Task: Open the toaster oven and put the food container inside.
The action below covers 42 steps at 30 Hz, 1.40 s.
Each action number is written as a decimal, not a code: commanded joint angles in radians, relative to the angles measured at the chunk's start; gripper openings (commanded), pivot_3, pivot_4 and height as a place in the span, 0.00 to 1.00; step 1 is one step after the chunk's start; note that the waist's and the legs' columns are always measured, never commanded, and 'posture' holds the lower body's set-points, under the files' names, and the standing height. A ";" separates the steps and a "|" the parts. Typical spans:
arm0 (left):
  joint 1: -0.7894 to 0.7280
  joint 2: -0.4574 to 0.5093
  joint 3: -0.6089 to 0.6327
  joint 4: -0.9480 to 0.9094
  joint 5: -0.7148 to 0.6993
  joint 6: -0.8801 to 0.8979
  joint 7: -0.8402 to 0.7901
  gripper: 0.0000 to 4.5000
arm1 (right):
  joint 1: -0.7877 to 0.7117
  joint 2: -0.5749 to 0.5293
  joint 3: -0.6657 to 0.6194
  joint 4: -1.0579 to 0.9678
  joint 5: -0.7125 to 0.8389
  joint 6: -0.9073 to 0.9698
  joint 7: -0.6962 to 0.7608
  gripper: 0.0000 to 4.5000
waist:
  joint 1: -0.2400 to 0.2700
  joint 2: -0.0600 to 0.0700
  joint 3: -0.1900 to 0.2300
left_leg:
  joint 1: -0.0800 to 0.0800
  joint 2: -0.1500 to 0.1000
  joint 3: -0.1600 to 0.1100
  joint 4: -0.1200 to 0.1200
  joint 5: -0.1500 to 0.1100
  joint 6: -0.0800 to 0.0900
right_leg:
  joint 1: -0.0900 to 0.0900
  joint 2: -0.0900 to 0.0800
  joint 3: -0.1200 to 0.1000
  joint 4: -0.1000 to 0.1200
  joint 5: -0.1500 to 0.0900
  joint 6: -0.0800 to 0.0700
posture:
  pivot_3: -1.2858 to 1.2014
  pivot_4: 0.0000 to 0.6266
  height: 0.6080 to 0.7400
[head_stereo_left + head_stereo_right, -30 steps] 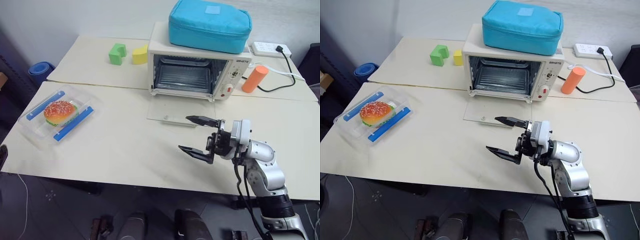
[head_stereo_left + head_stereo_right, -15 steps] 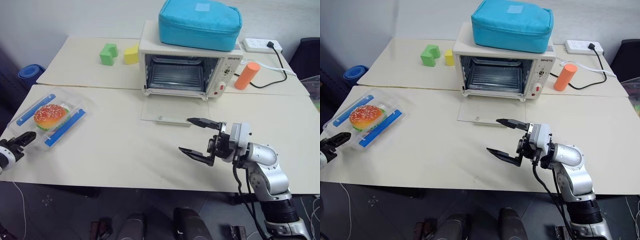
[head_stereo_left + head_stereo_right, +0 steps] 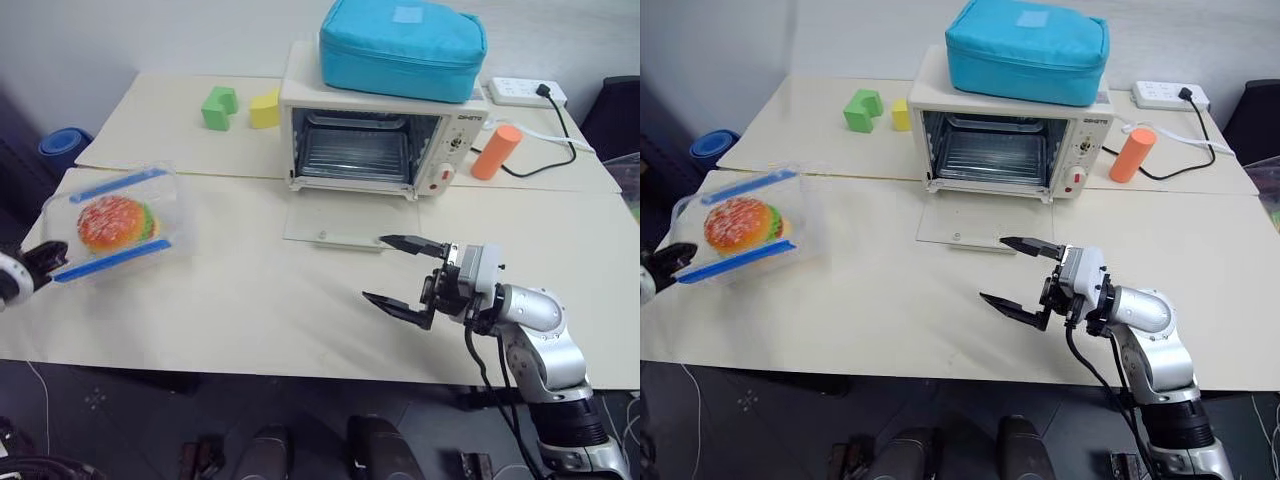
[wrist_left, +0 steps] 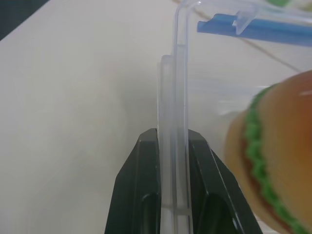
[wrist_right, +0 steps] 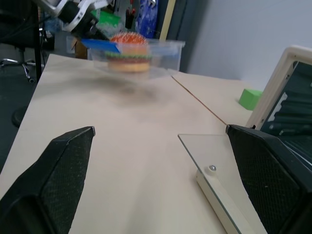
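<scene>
Lab: robot test table, blocks

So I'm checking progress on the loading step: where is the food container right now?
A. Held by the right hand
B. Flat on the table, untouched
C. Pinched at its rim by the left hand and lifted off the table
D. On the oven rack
C: the left hand clamps the container by its rim, tilted up above the table.

Left gripper cut off at frame edge; food container seemingly motion-blurred.
</scene>
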 commanded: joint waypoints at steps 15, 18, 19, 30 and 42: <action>-0.612 -0.480 -0.506 0.120 0.224 -0.006 0.015 0.06 | 0.288 -0.046 -0.182 -0.161 -0.032 -0.038 -0.162 1.00 | 0.009 0.000 0.000 | 0.000 -0.001 0.006 0.004 0.001 0.000 | -0.001 0.002 -0.004 0.006 0.000 0.001 | 0.52 0.24 1.00; -0.607 -0.559 -0.499 0.129 0.264 -0.042 0.051 0.06 | 0.333 -0.034 -0.194 -0.200 -0.035 -0.039 -0.205 1.00 | 0.003 0.000 0.000 | 0.000 0.000 0.006 0.004 0.002 -0.001 | -0.001 0.003 -0.004 0.006 0.000 0.001 | 0.52 0.24 1.00; -0.607 -0.579 -0.494 0.134 0.275 -0.052 0.059 0.06 | 0.346 -0.031 -0.194 -0.210 -0.037 -0.040 -0.214 1.00 | 0.004 -0.001 0.000 | 0.000 0.000 0.006 0.004 0.002 -0.001 | -0.002 0.004 -0.004 0.006 0.000 0.001 | 0.52 0.24 1.00; -0.627 -0.640 -0.449 0.187 0.348 -0.119 0.055 0.58 | 0.331 -0.051 -0.213 -0.201 -0.011 -0.019 -0.236 1.00 | 0.005 -0.001 0.000 | 0.000 0.001 0.006 0.005 0.002 -0.001 | -0.001 0.004 -0.004 0.006 0.000 0.001 | 0.52 0.24 1.00; -0.379 -0.195 -0.634 -0.035 0.355 -0.370 -0.676 0.60 | 0.150 -0.195 -0.090 -0.211 0.054 0.343 -0.214 0.65 | -0.003 0.000 0.001 | 0.001 0.005 0.007 0.003 0.002 -0.004 | -0.002 0.009 0.004 0.004 0.000 0.000 | 0.52 0.24 1.00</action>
